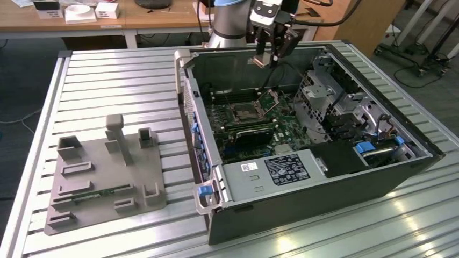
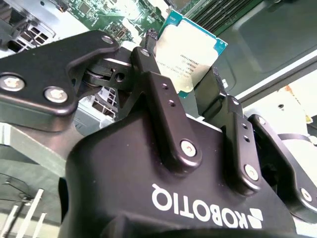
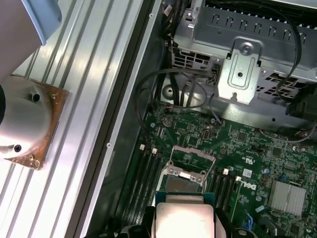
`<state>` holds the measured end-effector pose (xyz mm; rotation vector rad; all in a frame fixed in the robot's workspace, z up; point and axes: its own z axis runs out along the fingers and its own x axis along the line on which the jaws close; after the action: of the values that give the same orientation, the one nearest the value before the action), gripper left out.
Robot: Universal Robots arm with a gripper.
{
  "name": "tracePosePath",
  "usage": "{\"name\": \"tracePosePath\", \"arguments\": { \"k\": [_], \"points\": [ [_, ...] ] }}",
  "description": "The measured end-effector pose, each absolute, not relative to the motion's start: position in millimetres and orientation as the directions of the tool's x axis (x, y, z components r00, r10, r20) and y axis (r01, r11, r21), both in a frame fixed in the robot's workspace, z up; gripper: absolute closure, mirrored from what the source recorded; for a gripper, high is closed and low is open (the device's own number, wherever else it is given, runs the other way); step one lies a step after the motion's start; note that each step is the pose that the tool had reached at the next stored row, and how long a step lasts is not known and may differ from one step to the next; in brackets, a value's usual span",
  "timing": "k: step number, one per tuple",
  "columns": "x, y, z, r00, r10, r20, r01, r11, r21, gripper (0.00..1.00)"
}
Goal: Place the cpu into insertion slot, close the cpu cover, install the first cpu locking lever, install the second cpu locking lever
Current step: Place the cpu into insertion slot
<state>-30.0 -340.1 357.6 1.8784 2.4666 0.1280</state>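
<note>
My gripper (image 1: 267, 58) hangs above the back of the open computer case (image 1: 308, 215), shut on the cpu (image 1: 257, 61). In the second wrist view the cpu (image 2: 194, 52) lies flat between the two black fingers (image 2: 166, 101), its silver top with a teal rim showing. The first wrist view has the cpu (image 3: 184, 218) over the motherboard, a short way from the insertion slot (image 3: 184, 182). The slot (image 1: 242, 114) lies bare. The cpu cover (image 1: 269, 99) is tilted up at the slot's edge on the exterior view's right, and its frame (image 3: 192, 157) is seen from above.
A grey fixture plate (image 1: 100, 177) with upright holders sits on the slatted table at the exterior view's left. Inside the case are a grey box with a white label (image 1: 280, 169), metal drive cages (image 1: 337, 102) and loose black cables (image 3: 163, 89). The arm's base (image 3: 25, 124) is beside the case.
</note>
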Motion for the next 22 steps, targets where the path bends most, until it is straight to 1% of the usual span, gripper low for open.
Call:
{"name": "tracePosePath", "arguments": {
  "k": [9, 22],
  "points": [
    [-30.1, -340.1, 357.4, -0.204, 0.979, 0.019, 0.975, 0.202, 0.089, 0.46],
    [-31.3, -340.1, 356.9, -0.141, 0.990, 0.019, 0.986, 0.139, 0.089, 0.46]
  ]
}}
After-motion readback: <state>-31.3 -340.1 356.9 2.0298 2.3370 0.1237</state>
